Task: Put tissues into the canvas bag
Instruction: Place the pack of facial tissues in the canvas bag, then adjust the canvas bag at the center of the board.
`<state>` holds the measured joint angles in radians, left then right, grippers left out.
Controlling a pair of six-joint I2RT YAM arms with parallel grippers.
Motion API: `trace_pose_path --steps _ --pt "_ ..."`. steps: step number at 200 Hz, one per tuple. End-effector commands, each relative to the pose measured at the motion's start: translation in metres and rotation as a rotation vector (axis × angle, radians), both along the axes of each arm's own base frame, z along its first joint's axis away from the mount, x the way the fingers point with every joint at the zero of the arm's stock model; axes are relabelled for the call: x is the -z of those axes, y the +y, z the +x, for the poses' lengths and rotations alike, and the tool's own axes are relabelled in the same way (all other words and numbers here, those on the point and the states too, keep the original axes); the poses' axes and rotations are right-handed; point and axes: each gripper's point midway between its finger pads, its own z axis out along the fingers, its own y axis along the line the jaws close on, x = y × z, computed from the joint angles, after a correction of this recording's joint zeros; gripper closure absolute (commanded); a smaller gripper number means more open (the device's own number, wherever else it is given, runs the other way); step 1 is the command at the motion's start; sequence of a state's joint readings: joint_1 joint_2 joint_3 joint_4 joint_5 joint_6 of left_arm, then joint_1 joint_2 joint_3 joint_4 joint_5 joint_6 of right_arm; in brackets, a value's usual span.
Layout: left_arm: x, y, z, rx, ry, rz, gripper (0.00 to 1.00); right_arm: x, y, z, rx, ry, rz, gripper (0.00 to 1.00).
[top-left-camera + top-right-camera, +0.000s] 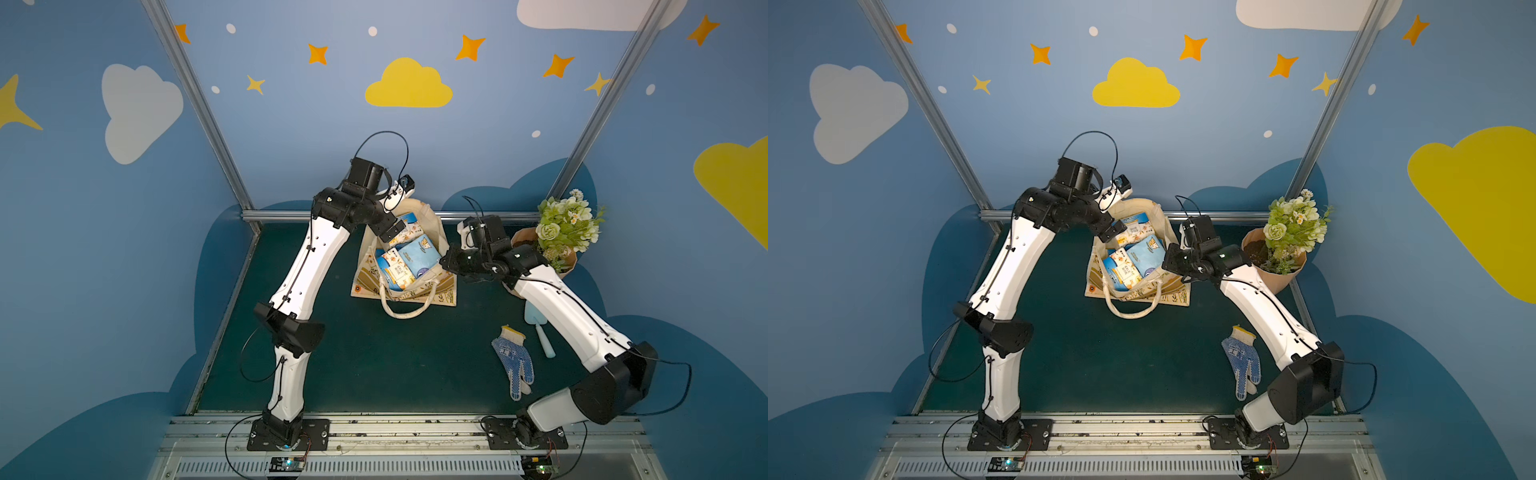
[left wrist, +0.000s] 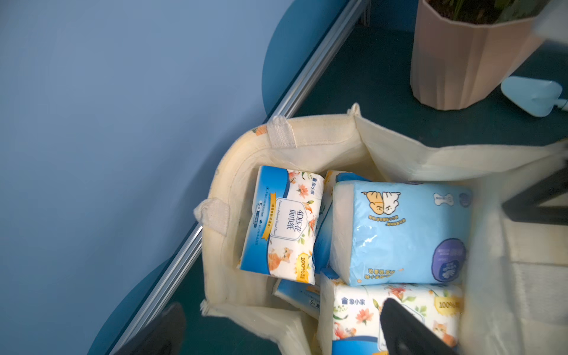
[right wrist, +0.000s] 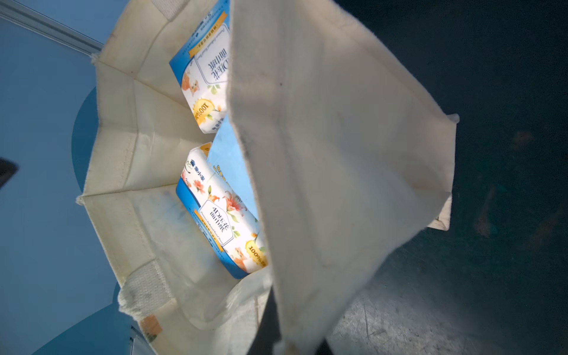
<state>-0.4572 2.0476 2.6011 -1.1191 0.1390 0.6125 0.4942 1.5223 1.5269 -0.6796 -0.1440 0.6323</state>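
The cream canvas bag [image 1: 415,293] [image 1: 1142,291] stands open at the back middle of the green table, and several tissues lie inside it. A pale blue pack [image 1: 417,253] [image 2: 399,233] lies on top, with floral packs [image 2: 282,224] [image 3: 218,215] around it. My left gripper [image 1: 390,232] [image 2: 285,335] is open at the bag's left rim. One finger [image 2: 405,329] hangs over a floral pack, the other is outside the wall. At the bag's right side my right gripper [image 1: 448,259] [image 3: 292,341] is shut on the cloth wall [image 3: 338,153], holding it up.
A peach pot of green flowers [image 1: 567,224] [image 2: 461,61] stands to the right of the bag, behind my right arm. A blue-dotted work glove [image 1: 513,361] and a pale blue trowel [image 1: 540,328] lie at the front right. A metal rail [image 1: 291,216] runs along the table's back edge.
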Motion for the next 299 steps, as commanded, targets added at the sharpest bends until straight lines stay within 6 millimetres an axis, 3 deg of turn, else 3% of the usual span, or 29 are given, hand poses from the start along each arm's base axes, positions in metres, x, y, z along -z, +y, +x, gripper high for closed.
trace_pose_path --steps 1,39,77,108,112,135,149,163,191,236,299 --pt "-0.036 0.018 -0.017 -0.064 -0.019 -0.096 0.0 -0.036 0.002 0.013 -0.036 -0.092 0.026 1.0" --pt "-0.048 0.052 -0.026 -0.149 0.007 -0.184 0.0 -0.052 0.006 0.034 -0.034 -0.121 0.037 1.0" --pt "-0.028 0.08 -0.028 -0.205 0.03 -0.181 0.0 -0.034 0.008 0.036 -0.033 -0.083 0.03 1.0" --pt "-0.012 0.091 -0.031 -0.225 0.057 -0.165 0.0 -0.041 -0.004 0.032 -0.025 -0.094 0.025 1.0" --pt "-0.009 0.091 -0.032 -0.225 0.064 -0.165 0.0 -0.043 -0.005 0.03 -0.027 -0.094 0.027 0.92" --pt "0.007 0.097 -0.034 -0.243 0.089 -0.161 0.0 -0.042 -0.007 0.024 -0.05 -0.081 0.029 0.68" --pt "0.014 0.1 -0.035 -0.256 0.096 -0.167 0.0 -0.036 -0.005 0.019 -0.068 -0.059 0.031 0.64" --pt "0.019 0.098 -0.039 -0.243 0.118 -0.193 0.0 -0.03 -0.003 0.017 -0.079 -0.048 0.041 0.52" --pt "0.022 0.1 -0.041 -0.248 0.137 -0.202 0.0 -0.023 -0.002 0.014 -0.079 -0.041 0.059 0.37" --pt "0.02 0.106 -0.042 -0.261 0.143 -0.222 0.0 -0.028 -0.005 0.004 -0.076 -0.054 0.074 0.21" --pt "0.028 0.109 -0.041 -0.271 0.165 -0.228 0.0 -0.027 -0.011 -0.008 -0.07 -0.037 0.061 0.19"
